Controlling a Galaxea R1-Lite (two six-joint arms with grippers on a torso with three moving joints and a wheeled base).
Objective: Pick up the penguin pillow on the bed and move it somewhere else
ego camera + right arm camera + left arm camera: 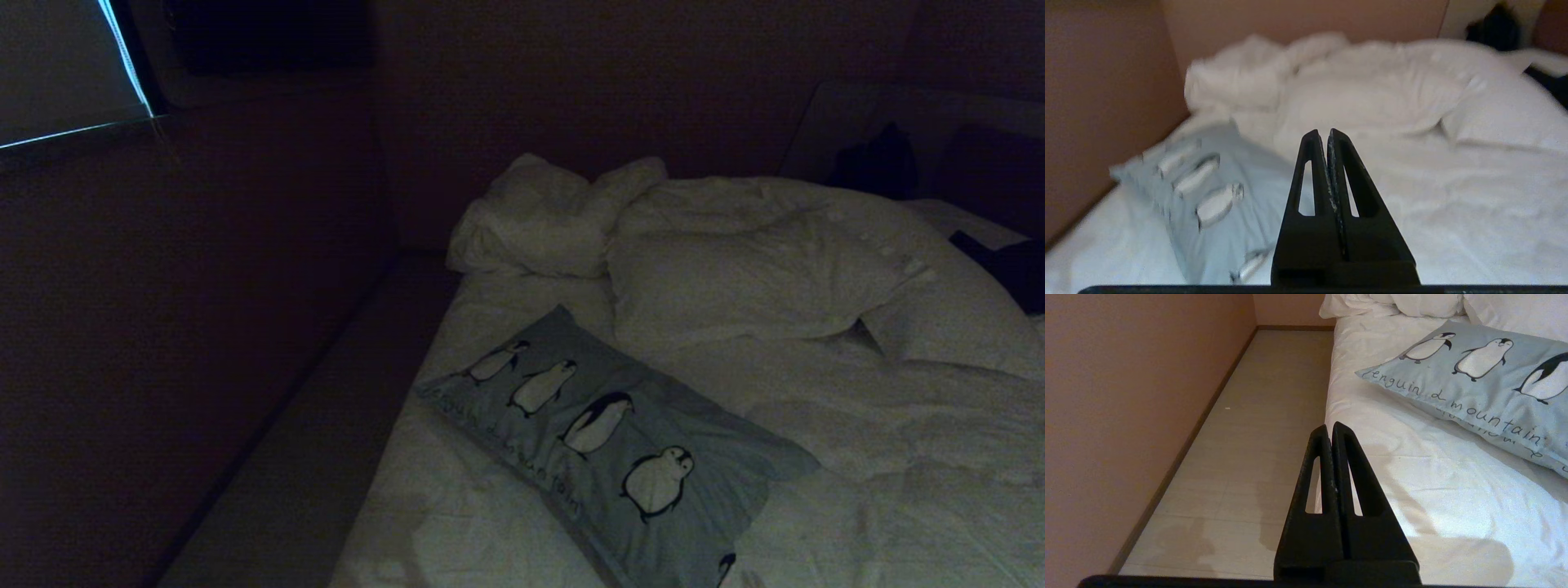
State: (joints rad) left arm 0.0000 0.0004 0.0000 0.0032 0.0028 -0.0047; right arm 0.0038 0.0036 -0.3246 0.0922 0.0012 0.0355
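Note:
The penguin pillow [620, 441], light blue-grey with black-and-white penguins and dark script, lies flat on the bed [857, 457] near its left edge. It also shows in the left wrist view as the penguin pillow [1478, 371] and in the right wrist view as the penguin pillow [1208, 196]. Neither arm appears in the head view. My left gripper [1329, 428] is shut and empty, over the bed's left edge, short of the pillow. My right gripper [1321, 135] is shut and empty, above the bedding beside the pillow.
Plain white pillows and a rumpled duvet [735, 261] are piled toward the head of the bed. A strip of pale floor [1257, 437] runs between the bed and the brown wall [1126, 416]. Dark items [1004, 269] lie at the bed's far right.

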